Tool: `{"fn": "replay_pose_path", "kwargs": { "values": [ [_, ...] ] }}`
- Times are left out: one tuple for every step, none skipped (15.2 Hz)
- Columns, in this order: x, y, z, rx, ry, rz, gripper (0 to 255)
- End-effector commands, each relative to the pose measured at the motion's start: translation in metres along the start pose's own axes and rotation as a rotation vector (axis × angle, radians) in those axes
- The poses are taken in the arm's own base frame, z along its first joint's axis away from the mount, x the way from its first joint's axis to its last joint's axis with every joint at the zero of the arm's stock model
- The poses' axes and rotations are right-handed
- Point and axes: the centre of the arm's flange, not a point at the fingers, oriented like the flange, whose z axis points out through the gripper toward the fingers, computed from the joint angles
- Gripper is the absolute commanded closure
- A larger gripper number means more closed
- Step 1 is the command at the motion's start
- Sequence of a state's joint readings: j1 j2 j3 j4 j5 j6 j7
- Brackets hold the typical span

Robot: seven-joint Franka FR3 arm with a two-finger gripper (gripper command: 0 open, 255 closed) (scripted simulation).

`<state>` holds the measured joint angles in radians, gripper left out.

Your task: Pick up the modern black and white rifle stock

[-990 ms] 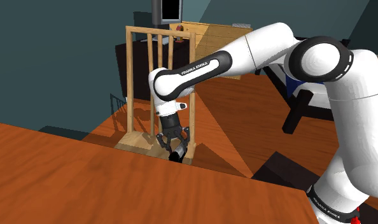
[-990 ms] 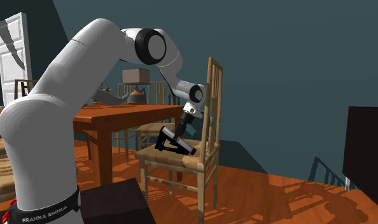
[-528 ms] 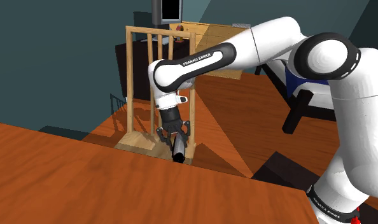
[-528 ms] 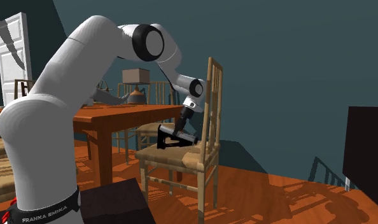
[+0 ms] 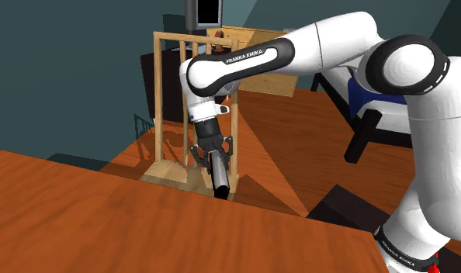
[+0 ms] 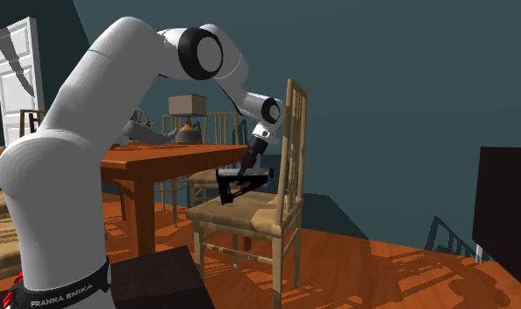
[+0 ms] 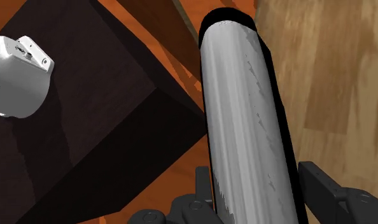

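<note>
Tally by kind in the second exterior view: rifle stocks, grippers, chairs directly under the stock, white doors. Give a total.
rifle stock: 1
gripper: 1
chair: 1
white door: 1
Total: 4

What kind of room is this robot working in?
Probably a dining room in a house: a wooden table with wooden chairs beside it, and a white door. The gripper holds the rifle stock above one chair's seat.
</note>
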<state>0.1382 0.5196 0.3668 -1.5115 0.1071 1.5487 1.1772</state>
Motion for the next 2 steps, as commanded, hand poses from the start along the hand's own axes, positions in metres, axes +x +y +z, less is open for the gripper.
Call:
{"fn": "replay_pose_path", "kwargs": {
  "values": [
    [-0.0028, 0.0017, -0.0046, 0.000, 0.000, 0.000, 255],
    [-0.0028, 0.0017, -0.0047, 0.000, 0.000, 0.000, 255]
  ]
}}
